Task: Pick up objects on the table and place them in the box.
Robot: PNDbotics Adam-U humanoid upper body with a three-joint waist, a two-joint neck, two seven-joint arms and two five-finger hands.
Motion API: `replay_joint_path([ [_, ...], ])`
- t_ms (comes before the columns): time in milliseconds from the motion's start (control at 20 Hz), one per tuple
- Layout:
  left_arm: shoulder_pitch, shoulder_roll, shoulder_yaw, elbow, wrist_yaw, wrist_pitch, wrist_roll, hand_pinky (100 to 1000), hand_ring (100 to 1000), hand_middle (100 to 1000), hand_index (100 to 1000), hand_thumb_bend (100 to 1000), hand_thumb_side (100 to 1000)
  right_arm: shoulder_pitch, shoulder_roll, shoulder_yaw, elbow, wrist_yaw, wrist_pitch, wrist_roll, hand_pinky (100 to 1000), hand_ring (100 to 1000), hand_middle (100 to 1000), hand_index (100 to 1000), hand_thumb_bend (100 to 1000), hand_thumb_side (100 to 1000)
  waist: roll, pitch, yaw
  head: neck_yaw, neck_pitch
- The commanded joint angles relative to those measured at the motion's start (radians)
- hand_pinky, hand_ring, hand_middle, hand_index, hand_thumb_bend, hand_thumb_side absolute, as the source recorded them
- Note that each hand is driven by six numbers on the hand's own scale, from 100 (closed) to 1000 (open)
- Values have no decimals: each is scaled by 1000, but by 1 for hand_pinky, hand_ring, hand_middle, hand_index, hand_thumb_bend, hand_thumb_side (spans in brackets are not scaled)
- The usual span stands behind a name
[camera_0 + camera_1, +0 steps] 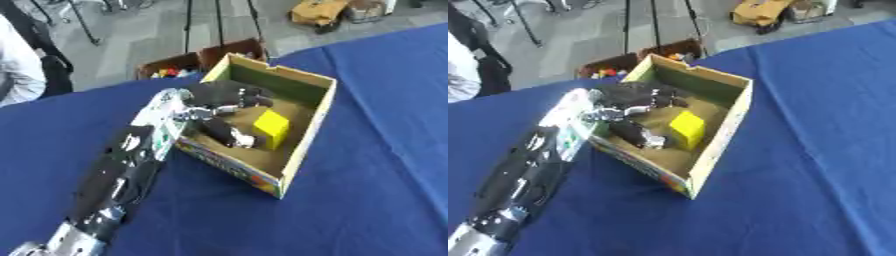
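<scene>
**Inside the box, the release**

Over the near wall, your left hand (219,107) hangs with fingers spread, holding nothing; the yellow block (272,129) sits just beside it on the box (306,145) floor. Lift straight up, clearing the wall.

A table (367,150) draped in blue cloth filled most of the frame, from lower left to right edge. One open cardboard box (308,131) sat directly on it, slightly above centre.
</scene>
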Motion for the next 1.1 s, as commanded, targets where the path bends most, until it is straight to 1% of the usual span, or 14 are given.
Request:
replay_joint_path([
  [50,-9,23,18,-46,33,30,82,1000,1000,982,1000,100,1000,-10,-10,-3,-17,-5,-2,-1,798,782,559,801,100,542,-3,-6,5,-3,-4],
  [150,-6,29,17,-61,50,44,130,1000,996,979,1000,100,1000,-9,-11,-3,-17,-5,-2,-2,798,782,559,801,100,542,-5,-7,9,-5,-5],
  [350,2,41,23,-105,79,60,189,996,978,965,1000,100,1000,-6,-12,-4,-17,-4,-2,-3,798,782,560,800,100,540,-10,-11,19,-10,-4],
  [450,11,47,29,-140,113,70,207,969,956,948,1000,100,1000,-6,-14,-5,-17,-4,-3,-5,797,781,562,799,100,538,-14,-13,27,-15,-2],
  [500,17,53,32,-164,140,75,216,936,932,930,1000,100,1000,-6,-15,-6,-17,-4,-3,-7,796,781,564,799,100,537,-17,-15,33,-19,-1],
  [550,26,60,35,-192,177,79,225,924,922,920,1000,100,1000,-6,-16,-8,-17,-3,-4,-10,796,781,567,798,100,537,-20,-17,40,-26,2],
  [650,49,77,39,-256,265,82,237,885,895,899,1000,100,1000,-5,-21,-12,-17,-1,-6,-17,795,781,571,797,100,535,-26,-23,56,-43,8],
  [700,63,87,44,-293,321,81,242,835,869,884,1000,100,1000,-3,-24,-14,-17,1,-6,-22,794,781,574,796,100,534,-29,-27,66,-54,13],
  [800,96,114,59,-367,447,81,263,768,837,857,1000,100,1000,0,-28,-18,-17,5,-7,-32,793,780,579,795,100,532,-35,-36,87,-80,22],
  [1000,165,175,96,-483,698,100,300,699,794,818,999,100,1000,5,-33,-25,-17,14,-10,-50,789,780,588,792,100,529,-53,-51,124,-132,37],
  [1100,212,205,117,-540,845,119,328,695,791,808,989,100,1000,8,-35,-29,-17,18,-12,-60,787,779,592,791,100,528,-63,-59,143,-158,46],
])
